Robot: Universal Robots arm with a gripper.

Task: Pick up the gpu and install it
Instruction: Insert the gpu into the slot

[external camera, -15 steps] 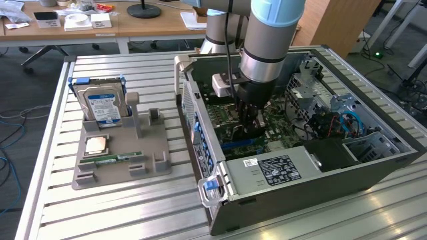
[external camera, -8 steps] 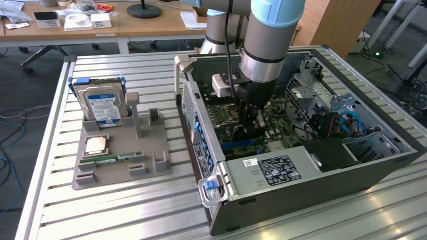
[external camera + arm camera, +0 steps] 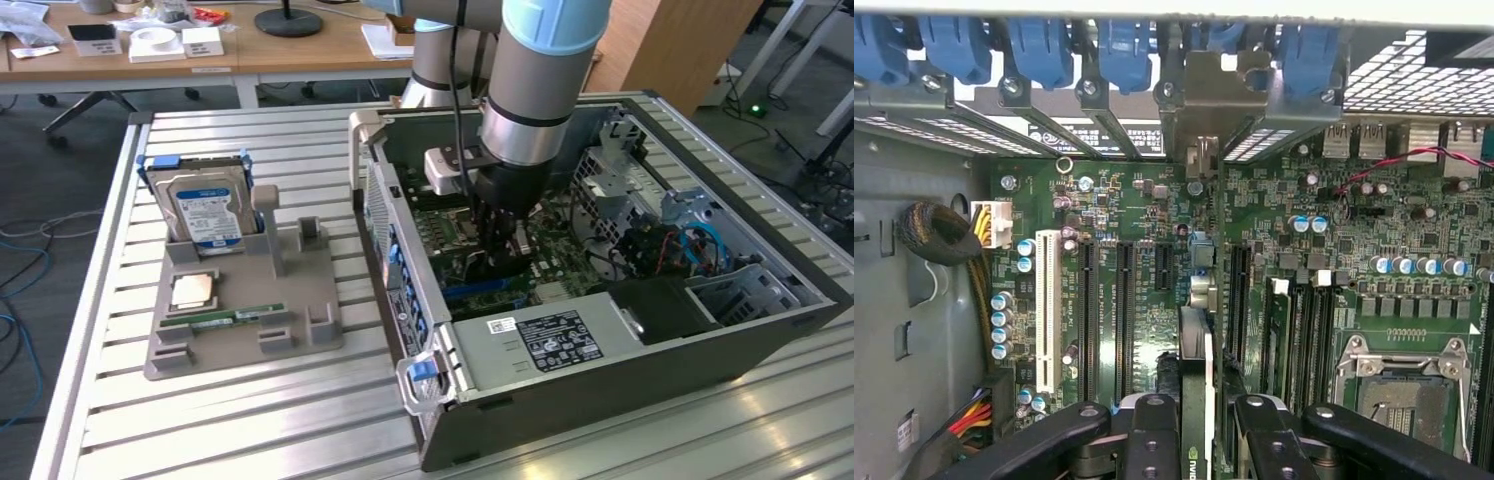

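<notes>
The gpu [image 3: 1195, 385] shows edge-on in the wrist view as a thin dark card with a pale strip, standing upright over the green motherboard [image 3: 1144, 215]. Its metal bracket [image 3: 1201, 110] lies against the case's rear slot openings. My gripper [image 3: 1204, 440] is shut on the gpu, with one black finger [image 3: 1152, 435] on each side of it. In the exterior view the gripper [image 3: 497, 255] reaches straight down into the open computer case [image 3: 574, 350], low over the motherboard, and the arm hides most of the card.
On the exterior view's left a grey holder [image 3: 287, 325] carries a blue-labelled hard drive [image 3: 207, 205], a CPU chip [image 3: 195, 290] and a green RAM stick [image 3: 220, 320]. Inside the case are blue slot latches [image 3: 1044, 45], a white slot [image 3: 1047, 320], the CPU socket [image 3: 1399, 385] and cable bundles [image 3: 939, 235].
</notes>
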